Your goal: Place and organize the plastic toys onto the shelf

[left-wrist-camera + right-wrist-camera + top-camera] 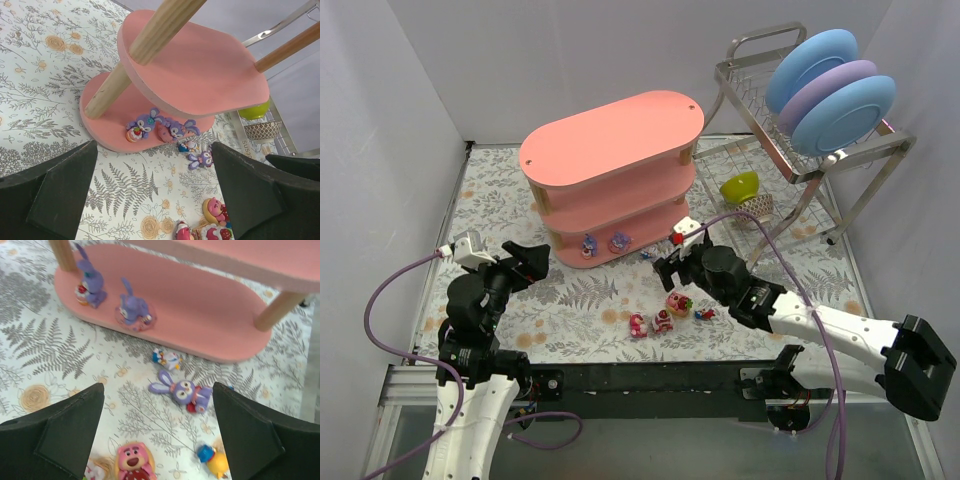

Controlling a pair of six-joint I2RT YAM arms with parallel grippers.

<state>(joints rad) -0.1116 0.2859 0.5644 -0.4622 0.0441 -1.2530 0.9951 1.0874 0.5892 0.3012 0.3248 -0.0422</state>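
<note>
The salmon-pink shelf (610, 150) stands at the table's middle back. Two purple toys (589, 245) (619, 241) sit on its bottom tier, also seen in the left wrist view (141, 126) and the right wrist view (132, 307). On the table before it lie a small blue duck toy (166, 358), a purple bunny (184, 390), a pink bear (132, 460), a yellow and blue toy (215, 460) and red-white ones (663, 322). My right gripper (159, 432) is open and empty above the bunny. My left gripper (155, 192) is open and empty, left of the toys.
A metal wire dish rack (790, 150) with blue and purple plates (830, 85) stands at the back right. A green bowl (740, 185) and a patterned bowl (757, 210) sit in its lower part. White walls close in the left and back.
</note>
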